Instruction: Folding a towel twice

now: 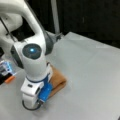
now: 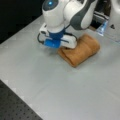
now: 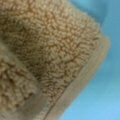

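Observation:
The orange-brown towel (image 1: 58, 81) (image 2: 81, 51) lies on the grey table (image 1: 87, 75) (image 2: 37, 75) as a thick, compact, layered bundle with a rounded fold along one side. My gripper (image 2: 63, 45) (image 1: 46, 91) is pressed low onto the bundle's end farthest from the arm's base, and its fingertips are hidden under the white and blue hand. The wrist view is filled by the towel (image 3: 50, 50), its terry pile and a hemmed edge very close to the camera, with a strip of table (image 3: 110, 75) at the right.
In a front view a blue-lit device (image 1: 6, 68) and a small orange object (image 1: 10, 79) sit at the left. In a front view a clear blue item (image 2: 102, 27) stands at the top right, and a dark perforated board (image 2: 15, 110) borders the table's bottom left.

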You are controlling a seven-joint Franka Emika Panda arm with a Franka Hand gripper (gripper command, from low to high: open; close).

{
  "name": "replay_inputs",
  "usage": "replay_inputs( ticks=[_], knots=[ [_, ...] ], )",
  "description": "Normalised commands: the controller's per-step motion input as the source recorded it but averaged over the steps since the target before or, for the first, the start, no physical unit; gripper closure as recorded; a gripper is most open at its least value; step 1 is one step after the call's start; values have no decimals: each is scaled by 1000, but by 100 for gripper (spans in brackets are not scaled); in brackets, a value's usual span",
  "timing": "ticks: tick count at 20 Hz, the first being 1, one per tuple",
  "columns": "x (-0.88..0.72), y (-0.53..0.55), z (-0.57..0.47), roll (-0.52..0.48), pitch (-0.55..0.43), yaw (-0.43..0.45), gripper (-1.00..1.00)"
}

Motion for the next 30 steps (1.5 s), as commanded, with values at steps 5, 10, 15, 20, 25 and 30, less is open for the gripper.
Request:
replay_inputs(
  ticks=[5, 10, 15, 20, 25, 30],
  knots=[
    [-51, -55, 197, -83, 69, -4, -100],
    [-44, -53, 171, -94, 127, 36, -100],
    [-57, 14, 299, -87, 96, 3, -100],
    [-61, 208, 385, -53, 75, -41, -100],
    [-40, 309, 287, 70, 102, -78, -100],
    [-42, 567, 270, 78, 28, -277, -100]
  ],
)
